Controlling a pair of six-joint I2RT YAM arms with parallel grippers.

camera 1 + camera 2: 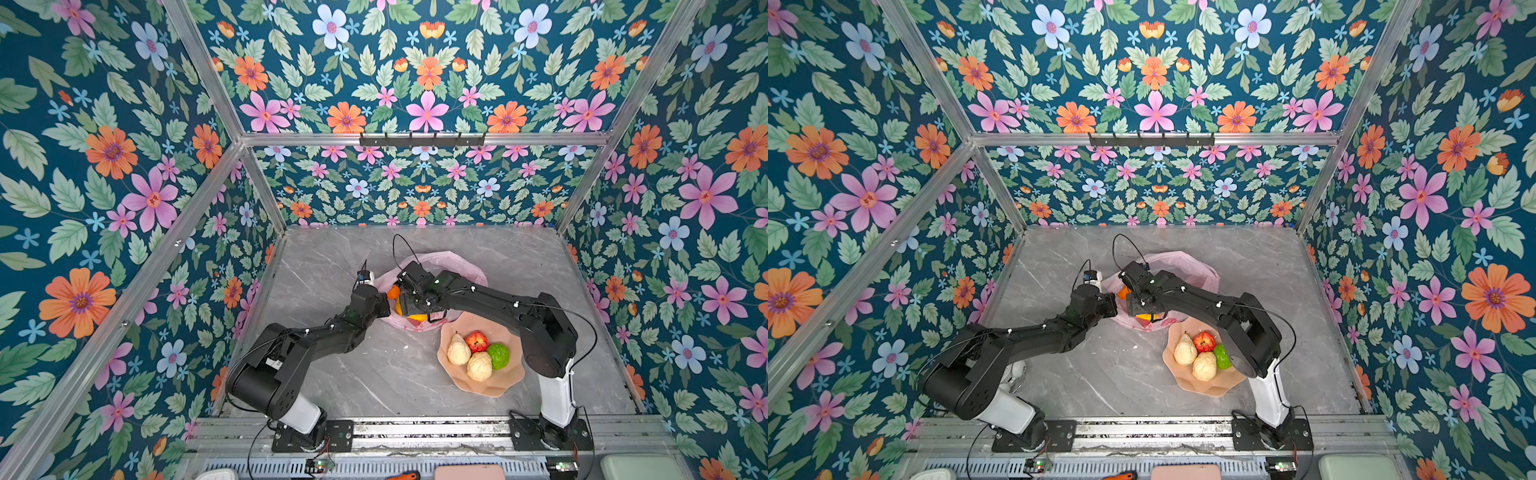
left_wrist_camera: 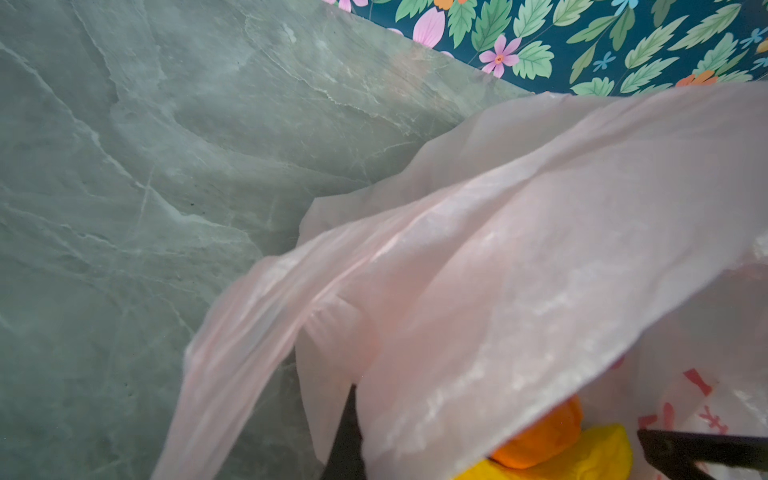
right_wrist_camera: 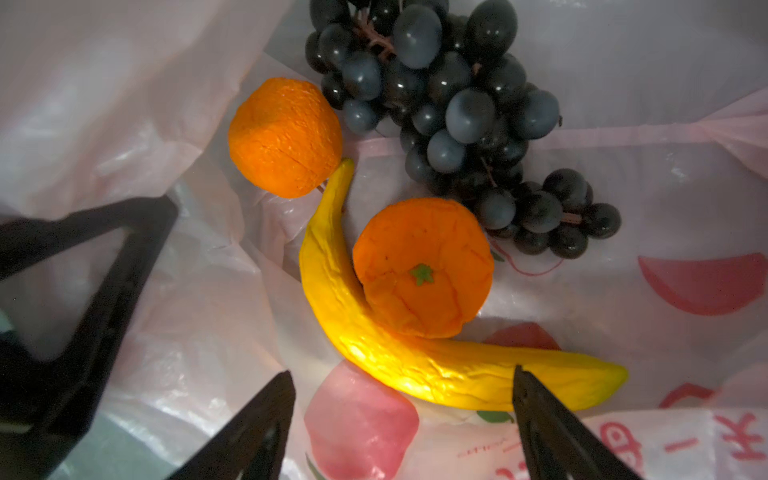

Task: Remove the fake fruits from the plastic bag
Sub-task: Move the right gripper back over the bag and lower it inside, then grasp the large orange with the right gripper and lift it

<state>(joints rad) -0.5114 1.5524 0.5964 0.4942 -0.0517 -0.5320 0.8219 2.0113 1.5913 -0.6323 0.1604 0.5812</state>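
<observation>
Right wrist view: right gripper (image 3: 403, 388) hangs inside the bag (image 3: 174, 316), jaws spread wide and empty, straddling the banana (image 3: 374, 345).
You have four fruits left in the bag: banana, two oranges (image 3: 424, 266), and grapes (image 3: 457, 112) beyond them. Beside the bag, the bowl (image 1: 498, 384) already holds apple (image 1: 476, 341), green fruit (image 1: 498, 355) and two beige pieces (image 1: 459, 350). Left gripper (image 2: 353, 432) is pinched shut on the bag's edge, holding the mouth open. Step in hand looks like the banana pick. Next, lower the right jaws around its middle, close, and lift clear without snagging film.
</observation>
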